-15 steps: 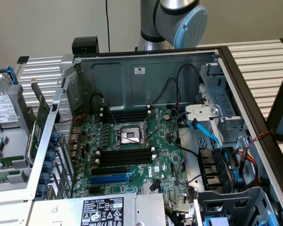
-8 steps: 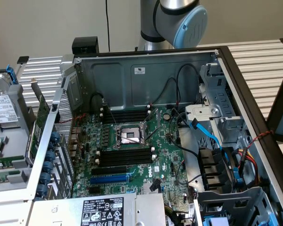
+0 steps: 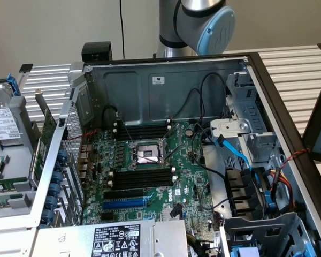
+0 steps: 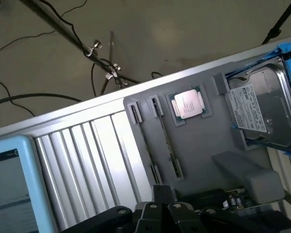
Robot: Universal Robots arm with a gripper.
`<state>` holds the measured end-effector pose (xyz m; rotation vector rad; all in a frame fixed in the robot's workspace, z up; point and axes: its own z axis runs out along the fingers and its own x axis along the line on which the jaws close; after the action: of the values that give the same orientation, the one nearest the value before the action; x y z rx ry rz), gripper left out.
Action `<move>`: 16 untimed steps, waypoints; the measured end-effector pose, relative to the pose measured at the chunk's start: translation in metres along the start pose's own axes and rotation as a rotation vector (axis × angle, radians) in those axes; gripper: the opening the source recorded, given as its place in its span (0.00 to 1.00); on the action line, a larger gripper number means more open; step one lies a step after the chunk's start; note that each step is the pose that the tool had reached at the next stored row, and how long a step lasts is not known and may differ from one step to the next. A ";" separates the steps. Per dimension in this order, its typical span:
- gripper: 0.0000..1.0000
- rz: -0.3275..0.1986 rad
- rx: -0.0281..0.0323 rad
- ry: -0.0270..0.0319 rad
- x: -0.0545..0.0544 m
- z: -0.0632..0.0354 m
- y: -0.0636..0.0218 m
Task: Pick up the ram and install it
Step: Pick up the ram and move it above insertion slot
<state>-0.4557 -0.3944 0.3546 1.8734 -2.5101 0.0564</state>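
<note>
Gripper (image 4: pixel 163 191) fingers pressed together with nothing seen between them, near the grey tray (image 4: pixel 208 138), where the ram (image 4: pixel 166 141) sits edge-up in a slot beside the processor (image 4: pixel 188 103).

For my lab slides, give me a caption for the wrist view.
Shut gripper close to the ram in its gray tray, with a processor and hard drive alongside.
</note>
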 end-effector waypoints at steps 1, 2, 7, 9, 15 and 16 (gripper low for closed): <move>0.11 -0.018 0.0004 -0.0006 0.000 0.0001 0.0000; 0.11 -0.037 0.0009 -0.0012 0.000 0.0002 0.0000; 0.11 -0.127 0.0035 -0.0038 0.000 0.0004 0.0000; 0.11 -0.163 0.0044 -0.0049 0.000 0.0006 0.0000; 0.11 -0.273 0.0067 -0.0115 0.000 0.0011 0.0000; 0.11 -0.291 0.0068 -0.0146 0.000 0.0013 0.0000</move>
<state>-0.4557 -0.3945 0.3533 2.2253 -2.2193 0.0488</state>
